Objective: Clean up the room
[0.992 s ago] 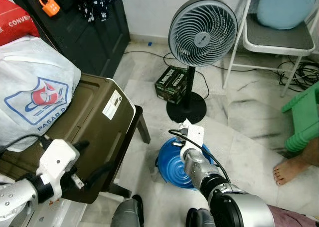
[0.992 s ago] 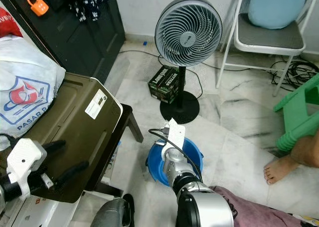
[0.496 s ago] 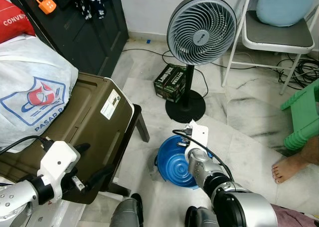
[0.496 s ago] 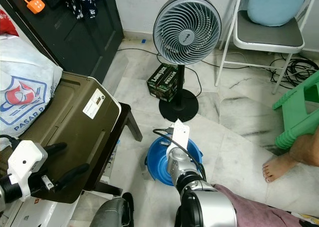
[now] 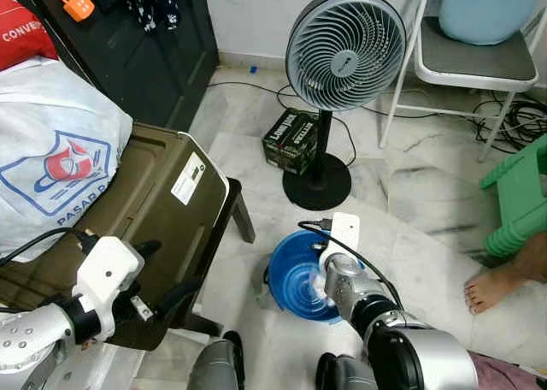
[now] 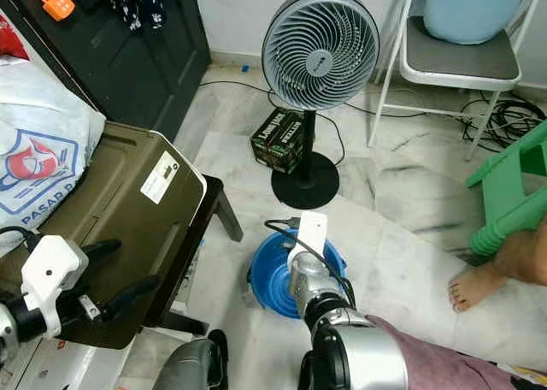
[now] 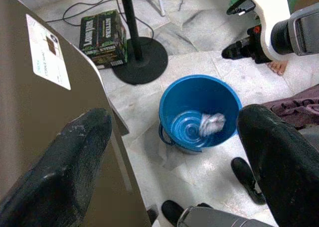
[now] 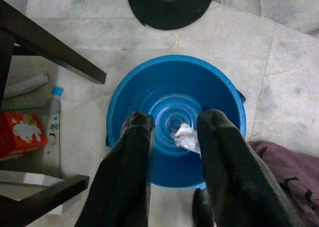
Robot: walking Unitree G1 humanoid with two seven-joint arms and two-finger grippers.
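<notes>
A blue bucket (image 5: pixel 291 280) stands on the marble floor below me. A crumpled white wad (image 8: pixel 185 136) lies at its bottom, also seen as the white wad (image 7: pixel 212 122) in the left wrist view. My right gripper (image 8: pixel 175 118) hangs straight over the bucket (image 8: pixel 174 62), open, with nothing between its fingers. My left gripper (image 5: pixel 167 274) is open too, held up at my left above the olive-brown case (image 5: pixel 145 206), and holds nothing.
A standing fan (image 5: pixel 346 52) and a green-black box (image 5: pixel 291 138) are just beyond the bucket. The case rests on a dark table with a white plastic bag (image 5: pixel 55 150). A white chair (image 5: pixel 474 61), green stool (image 5: pixel 521 193), cables and a person's bare foot (image 5: pixel 491 289) are on the right.
The camera has shifted slightly. My right wrist has edged a little to the right over the bucket, and a white wad now shows inside it. The left gripper has barely moved.
</notes>
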